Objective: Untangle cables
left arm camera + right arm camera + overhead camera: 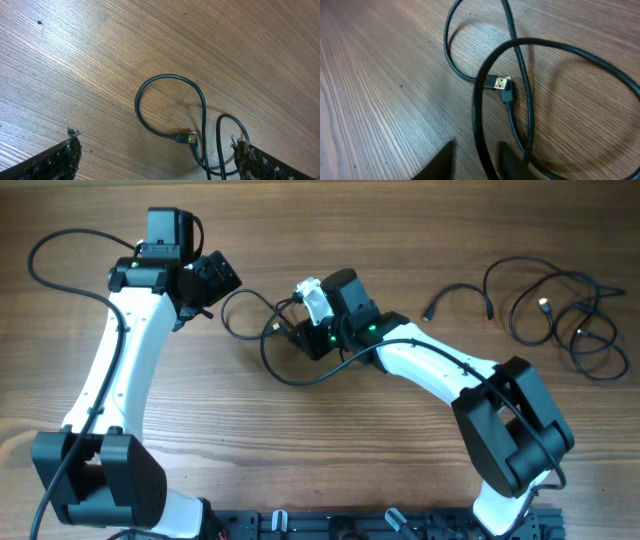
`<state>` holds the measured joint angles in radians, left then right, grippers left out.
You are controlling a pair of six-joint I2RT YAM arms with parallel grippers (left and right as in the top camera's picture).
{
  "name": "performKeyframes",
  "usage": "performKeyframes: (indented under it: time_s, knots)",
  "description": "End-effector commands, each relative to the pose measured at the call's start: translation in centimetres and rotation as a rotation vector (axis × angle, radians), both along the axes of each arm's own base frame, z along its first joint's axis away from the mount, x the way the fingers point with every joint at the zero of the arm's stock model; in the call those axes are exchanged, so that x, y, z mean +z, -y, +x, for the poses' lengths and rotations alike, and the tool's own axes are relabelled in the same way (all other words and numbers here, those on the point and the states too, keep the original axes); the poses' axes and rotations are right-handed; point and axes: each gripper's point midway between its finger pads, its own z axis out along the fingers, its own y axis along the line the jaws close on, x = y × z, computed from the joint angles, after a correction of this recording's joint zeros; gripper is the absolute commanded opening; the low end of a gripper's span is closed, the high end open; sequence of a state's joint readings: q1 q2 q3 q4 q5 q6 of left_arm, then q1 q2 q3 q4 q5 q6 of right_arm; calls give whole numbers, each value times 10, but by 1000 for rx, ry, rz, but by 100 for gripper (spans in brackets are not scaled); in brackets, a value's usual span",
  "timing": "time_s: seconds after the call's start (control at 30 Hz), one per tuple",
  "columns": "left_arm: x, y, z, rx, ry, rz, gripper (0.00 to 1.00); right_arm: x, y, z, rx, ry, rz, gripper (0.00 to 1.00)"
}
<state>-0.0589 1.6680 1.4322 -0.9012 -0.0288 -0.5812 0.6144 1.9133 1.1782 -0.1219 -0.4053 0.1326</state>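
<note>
Wooden table (400, 440), items listed left to right.

1. Left gripper (162, 159): hangs over the bare wood just left of the central cable. Fingers (60, 160) are spread wide, nothing between them.
2. Central cable (165, 76): thin, black, lying flat on the table between the two grippers. It forms a rounded loop that crosses over itself, with a second strand curving alongside. Its USB plug (187, 138), metal tip showing, lies inside the loop.
3. Right gripper (477, 155): low over the same cable. Fingers (442, 162) are drawn near each other, with one strand running between them; whether they pinch it cannot be told.
4. Short cable (462, 287): a single black arc, right of the right gripper and apart from the rest.
5. Tangled cables (565, 310): overlapping black loops near the table's far right edge, well apart from both grippers.
</note>
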Motion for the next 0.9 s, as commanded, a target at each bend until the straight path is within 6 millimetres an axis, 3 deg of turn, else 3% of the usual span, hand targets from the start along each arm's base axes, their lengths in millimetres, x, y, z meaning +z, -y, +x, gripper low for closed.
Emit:
performKeyframes:
  time_s: [0.0, 0.1, 0.23, 0.33, 0.43, 0.5, 0.67, 0.87]
  knots:
    - [-3, -1, -2, 4, -8, 5, 100, -9, 1, 2, -7, -2, -8, 4]
    - [-3, -1, -2, 4, -9, 5, 100, -1, -4, -2, 21, -4, 21, 4]
    - [-3, -1, -2, 4, -9, 5, 100, 45, -8, -5, 83, 72, 67, 5]
    - [-3, -1, -2, 4, -8, 5, 100, 98, -7, -7, 100, 180, 118, 4]
    - [-3, -1, -2, 4, -9, 5, 100, 169, 0, -18, 135, 359, 182, 4]
    - [-3, -1, -2, 5, -9, 5, 100, 204, 6, -27, 158, 461, 207, 5]
    - [-3, -1, -2, 4, -8, 5, 100, 289, 39, -55, 134, 715, 233, 4]
    - [-3, -1, -2, 4, -8, 5, 100, 327, 77, -65, 34, 886, 145, 4]
